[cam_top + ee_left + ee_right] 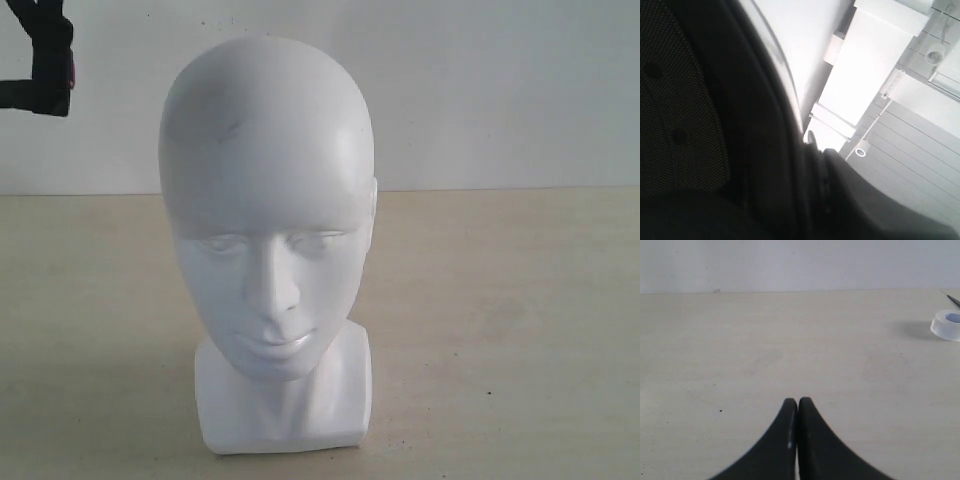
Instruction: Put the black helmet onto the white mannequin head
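Observation:
The white mannequin head (268,230) stands upright on its blocky base in the middle of the table, facing the exterior camera, with a small dark scuff on its forehead. The black helmet (700,125) fills the left wrist view, showing dark mesh lining and its rim. My left gripper (817,147) is shut on that rim and held high, with the ceiling behind it. In the exterior view only a black strap-like piece (42,60) shows at the top left, above and left of the head. My right gripper (798,402) is shut on nothing, low over the table.
The beige table (520,330) runs back to a plain white wall. A clear roll of tape (946,325) lies on the table in the right wrist view, with a thin dark item at the frame edge beside it.

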`<state>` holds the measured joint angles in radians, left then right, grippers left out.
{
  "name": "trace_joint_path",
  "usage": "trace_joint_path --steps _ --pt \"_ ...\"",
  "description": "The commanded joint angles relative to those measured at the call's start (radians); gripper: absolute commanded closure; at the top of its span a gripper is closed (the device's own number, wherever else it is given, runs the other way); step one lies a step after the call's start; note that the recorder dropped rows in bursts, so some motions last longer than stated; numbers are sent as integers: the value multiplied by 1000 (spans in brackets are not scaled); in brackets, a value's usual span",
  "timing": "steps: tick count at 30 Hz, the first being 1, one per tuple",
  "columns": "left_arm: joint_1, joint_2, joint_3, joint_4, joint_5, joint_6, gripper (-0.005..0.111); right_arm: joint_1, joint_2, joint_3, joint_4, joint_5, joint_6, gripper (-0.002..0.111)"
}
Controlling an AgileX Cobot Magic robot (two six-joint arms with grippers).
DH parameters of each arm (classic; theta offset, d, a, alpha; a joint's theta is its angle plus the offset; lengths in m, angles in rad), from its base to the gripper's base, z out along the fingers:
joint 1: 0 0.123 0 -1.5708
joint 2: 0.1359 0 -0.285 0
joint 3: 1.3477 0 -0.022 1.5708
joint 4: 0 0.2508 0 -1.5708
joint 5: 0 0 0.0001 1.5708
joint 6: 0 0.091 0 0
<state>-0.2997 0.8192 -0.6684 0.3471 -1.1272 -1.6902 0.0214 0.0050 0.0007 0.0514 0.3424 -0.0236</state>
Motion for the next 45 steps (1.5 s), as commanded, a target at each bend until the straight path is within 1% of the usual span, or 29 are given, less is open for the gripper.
trace_joint_path --steps 1,2,4,5,7,11,13,14,18,21,23,33,36,39,42,45 --pt "-1 -10 -6 -18 -94 -78 102 -1 -5 -1 -2 -11 0 109" --pt "-1 -10 -6 10 -94 -98 102 -1 -5 -1 -2 -11 0 109" --pt "-1 -10 -6 37 -94 -59 102 -1 -5 -1 -2 -11 0 109" --pt "-1 -10 -6 41 -94 -31 102 -1 -5 -1 -2 -11 0 109" --pt "-1 -10 -6 42 -94 -45 102 -1 -5 -1 -2 -11 0 109" --pt "-1 -10 -6 60 -94 -143 102 -1 -5 -1 -2 -11 0 109" --pt "-1 -7 -6 68 -94 -274 102 -1 -5 -1 -2 -11 0 109" --pt "-1 -2 -6 82 -94 -302 102 -1 -5 -1 -2 -11 0 109" --pt "-1 35 -29 122 -94 -329 102 -1 -5 -1 -2 -11 0 109" --pt "-1 60 -101 165 -94 -328 102 -1 -5 -1 -2 -11 0 109" --pt "-1 71 -125 165 -94 -328 102 -1 -5 -1 -2 -11 0 109" --pt "-1 120 -153 165 -94 -328 102 -1 -5 -1 -2 -11 0 109" --pt "-1 126 -180 165 -94 -328 102 -1 -5 -1 -2 -11 0 109" --pt "-1 136 -220 200 -94 -326 102 -1 -5 -1 -2 -16 0 109" --pt "-1 152 -240 248 -94 -308 102 -1 -5 -1 -2 -58 0 109" --pt "-1 171 -240 262 -94 -308 102 -1 -5 -1 -2 -124 0 109"
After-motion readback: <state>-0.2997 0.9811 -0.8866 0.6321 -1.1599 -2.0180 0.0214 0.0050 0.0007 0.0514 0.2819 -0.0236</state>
